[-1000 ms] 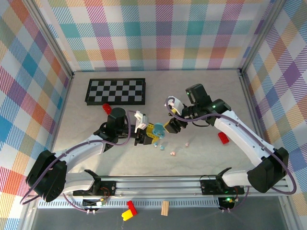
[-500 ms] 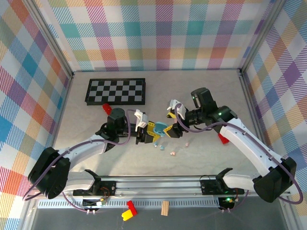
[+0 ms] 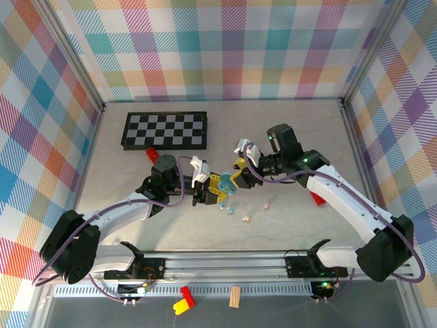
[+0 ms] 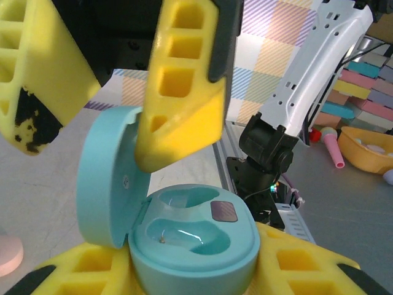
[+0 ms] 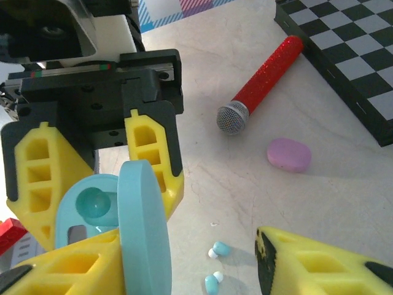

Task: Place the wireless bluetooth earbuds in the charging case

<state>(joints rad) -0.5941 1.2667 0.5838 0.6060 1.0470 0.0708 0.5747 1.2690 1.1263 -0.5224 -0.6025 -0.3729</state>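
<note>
Earbuds [image 5: 220,249] loose on the worktop [image 5: 245,184], charging case [image 4: 193,239] held open

Your left end effector [image 3: 217,190] is pinching the teal charging case by its base, one yellow finger on each side, above the middle of the worktop. The lid [image 4: 107,178] stands hinged up. From the left wrist you look straight into the two moulded wells, both showing bare teal plastic. Your right end effector [image 3: 239,173] sits at the lid with its fingers spread. One finger is close against the lid's inner face, though you cannot tell whether it touches. The other is well apart from the outer face, so the lid is straddled, not pinched. In the right wrist view, two blue earbuds lie close together on the worktop just to the right of the case, apart from both end effectors. From the top camera you can also make out two pale pink bits [image 3: 246,218] a little nearer the arm bases and to the right, too small to tell more. Beyond the case lie a red microphone [image 5: 261,83] and a purple oval case [image 5: 288,153], with the chessboard [image 3: 165,130] at the far edge, left of centre
</note>
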